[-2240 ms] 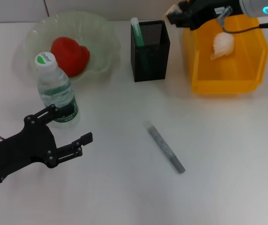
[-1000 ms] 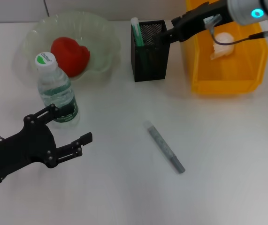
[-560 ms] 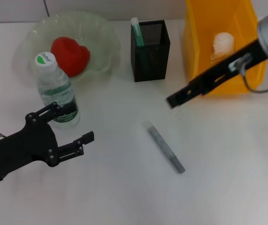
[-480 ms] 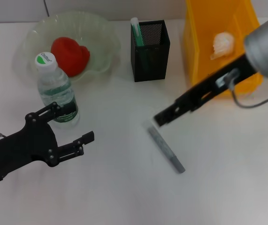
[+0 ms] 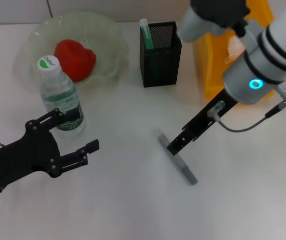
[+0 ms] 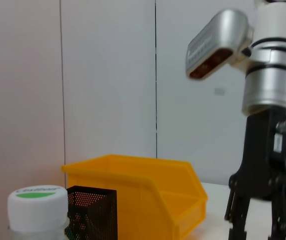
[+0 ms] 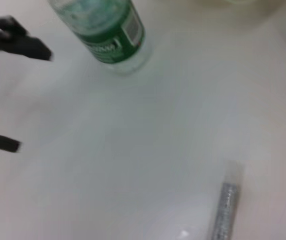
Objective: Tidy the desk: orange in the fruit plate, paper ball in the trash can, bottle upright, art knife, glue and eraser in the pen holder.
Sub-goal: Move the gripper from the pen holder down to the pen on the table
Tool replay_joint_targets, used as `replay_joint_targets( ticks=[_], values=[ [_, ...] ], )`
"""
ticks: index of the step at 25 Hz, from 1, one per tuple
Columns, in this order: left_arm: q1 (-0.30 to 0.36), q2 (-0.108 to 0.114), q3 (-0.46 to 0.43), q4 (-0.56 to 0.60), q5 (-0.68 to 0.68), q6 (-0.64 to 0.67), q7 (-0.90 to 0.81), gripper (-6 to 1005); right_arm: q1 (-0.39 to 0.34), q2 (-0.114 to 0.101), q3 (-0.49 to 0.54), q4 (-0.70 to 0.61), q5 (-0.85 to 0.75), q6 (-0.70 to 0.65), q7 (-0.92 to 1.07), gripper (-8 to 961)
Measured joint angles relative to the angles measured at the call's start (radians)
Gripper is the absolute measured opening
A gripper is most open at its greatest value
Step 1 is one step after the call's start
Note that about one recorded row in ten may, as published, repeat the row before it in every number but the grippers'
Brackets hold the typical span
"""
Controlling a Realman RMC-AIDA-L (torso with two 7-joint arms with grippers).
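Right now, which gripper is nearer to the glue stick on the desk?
Right. The right gripper hangs directly over the glue, near its middle. The left gripper waits far across the desk, beside the bottle.

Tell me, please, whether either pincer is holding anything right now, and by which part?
Nothing is held. The right pincer is over the glue stick lying on the desk, not gripping it. The left pincer is open beside the bottle.

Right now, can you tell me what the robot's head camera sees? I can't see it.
The right gripper hangs over a thin grey glue stick lying on the white desk. A clear plastic bottle stands upright near the idle left gripper.
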Motion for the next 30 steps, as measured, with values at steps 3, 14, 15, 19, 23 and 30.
replay_joint_targets(
  ticks=[3,14,15,19,23,30],
  values=[
    [0.000,0.000,0.000,0.000,0.000,0.000,0.000,813,0.053,0.001,-0.028,0.097,-0.004,0.044,0.007,830],
    [-0.002,0.000,-0.001,0.000,-0.001,-0.001,0.000,813,0.109,0.002,-0.109,0.219,-0.010,0.141,0.007,821],
    [-0.002,0.000,-0.001,0.000,-0.001,-0.001,0.000,813,0.110,0.003,-0.126,0.221,-0.011,0.151,0.009,820],
    [-0.003,0.000,0.000,0.000,-0.001,-0.001,0.000,813,0.119,0.004,-0.215,0.223,-0.014,0.190,0.035,817],
    [-0.003,-0.001,0.000,0.000,0.000,-0.001,0.001,813,0.124,0.004,-0.259,0.227,-0.016,0.212,0.048,814],
    [-0.003,-0.002,-0.001,-0.006,0.000,-0.001,0.005,813,0.133,0.004,-0.296,0.243,-0.017,0.237,0.056,808]
  ],
)
